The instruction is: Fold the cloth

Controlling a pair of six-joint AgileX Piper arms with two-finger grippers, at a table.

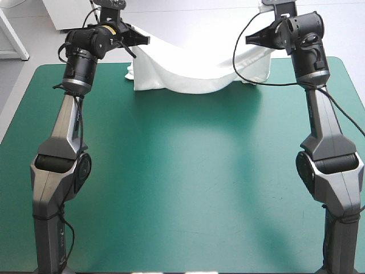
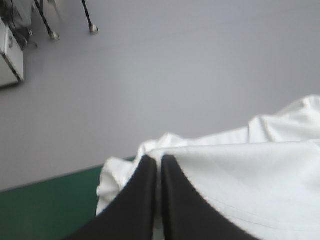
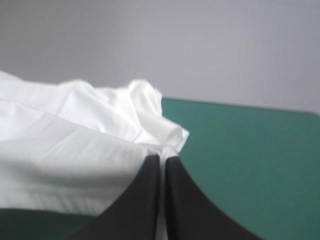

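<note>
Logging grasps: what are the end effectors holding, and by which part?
The T-shirt: left end effector and right end effector each pinch one end of its raised edge.

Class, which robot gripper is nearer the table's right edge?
Right. The right gripper holds the T-shirt toward the right edge of the table; the left gripper holds it far across, toward the left side.

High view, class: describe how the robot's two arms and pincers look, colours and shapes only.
Both the left arm and right arm are built of angular silver-grey links with black rounded joints and dark cylindrical wrists. A thin black cable runs from each wrist. The left pincer and right pincer each have two broad black fin-shaped fingers.
</note>
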